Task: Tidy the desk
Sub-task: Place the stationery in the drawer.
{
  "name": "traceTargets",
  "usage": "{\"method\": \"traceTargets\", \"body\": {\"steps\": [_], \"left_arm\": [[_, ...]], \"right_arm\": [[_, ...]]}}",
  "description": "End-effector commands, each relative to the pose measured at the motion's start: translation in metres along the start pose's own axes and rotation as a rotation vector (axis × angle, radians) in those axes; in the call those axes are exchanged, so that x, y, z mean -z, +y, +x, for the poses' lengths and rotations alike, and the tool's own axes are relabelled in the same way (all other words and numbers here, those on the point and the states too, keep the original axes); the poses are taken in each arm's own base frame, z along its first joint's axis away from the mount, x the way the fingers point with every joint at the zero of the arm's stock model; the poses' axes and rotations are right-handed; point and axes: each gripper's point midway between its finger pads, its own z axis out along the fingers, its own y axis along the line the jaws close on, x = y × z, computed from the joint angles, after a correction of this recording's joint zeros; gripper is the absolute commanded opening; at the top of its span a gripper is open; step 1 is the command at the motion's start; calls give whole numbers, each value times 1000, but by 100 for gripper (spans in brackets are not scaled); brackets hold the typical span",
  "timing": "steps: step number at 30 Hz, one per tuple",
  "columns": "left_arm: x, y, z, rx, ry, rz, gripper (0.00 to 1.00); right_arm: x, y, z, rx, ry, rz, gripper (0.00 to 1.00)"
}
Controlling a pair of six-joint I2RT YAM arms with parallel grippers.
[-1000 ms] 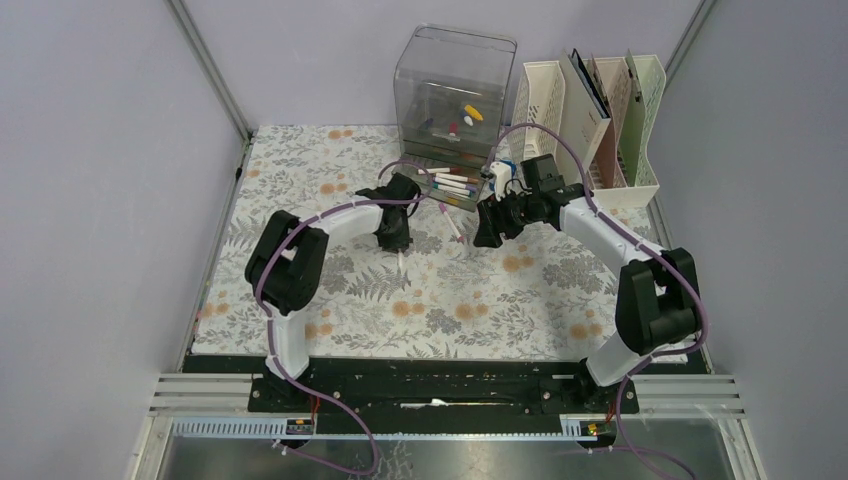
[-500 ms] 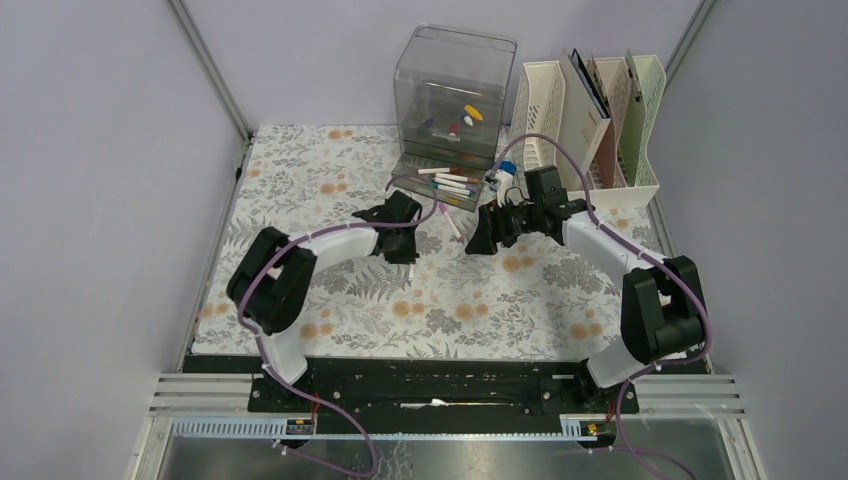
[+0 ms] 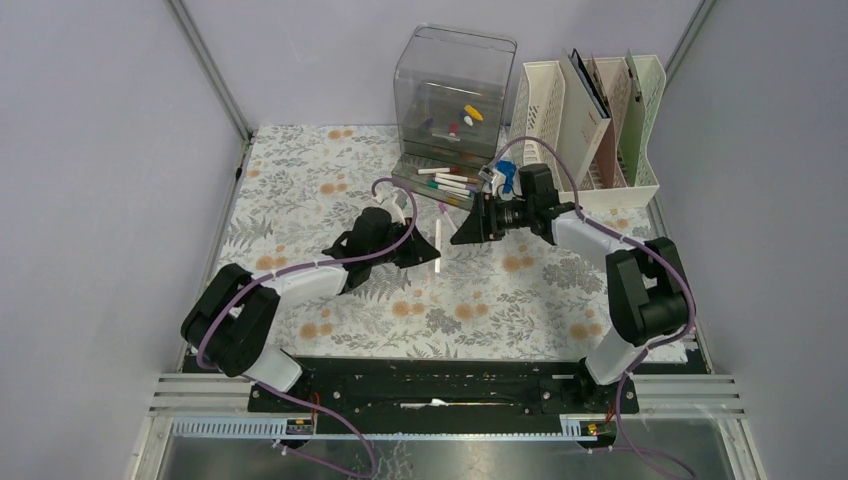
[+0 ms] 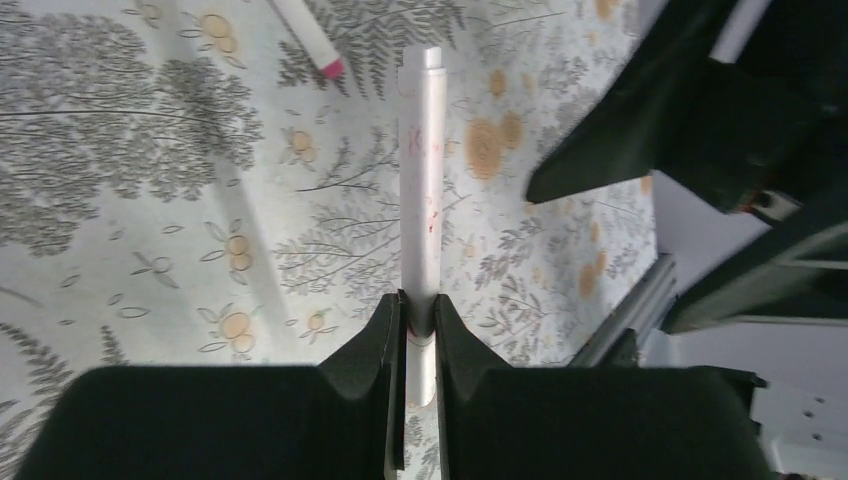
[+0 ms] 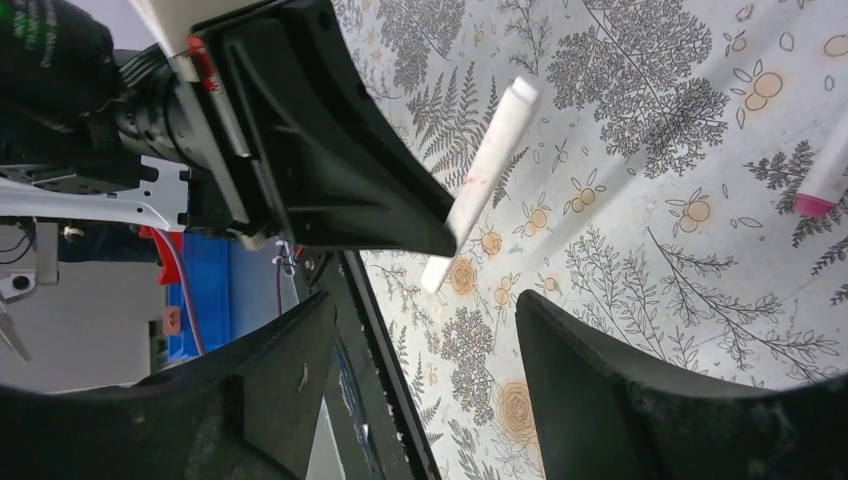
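The left gripper, a second ago pressed down on the desk in front of the clear box, has now pinched narrowly onto the end of a white marker and lifted it off the cloth. The right gripper has slid across from in front of the box, jaws wide and empty, to face the marker's free end. A handover looks likely, perhaps toward the marker row at the box's foot.
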Motion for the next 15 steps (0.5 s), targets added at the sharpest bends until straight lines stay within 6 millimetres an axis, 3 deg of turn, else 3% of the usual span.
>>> {"method": "traceTargets", "body": {"steps": [1,15], "left_arm": [[9,-49,-16,-1,-60,209,0],[11,-73,-8,3,-34,295,0]], "right_arm": [[-10,17,-14,12,-1,-77,73],[-25,27,-22,45,17,-103,73]]}}
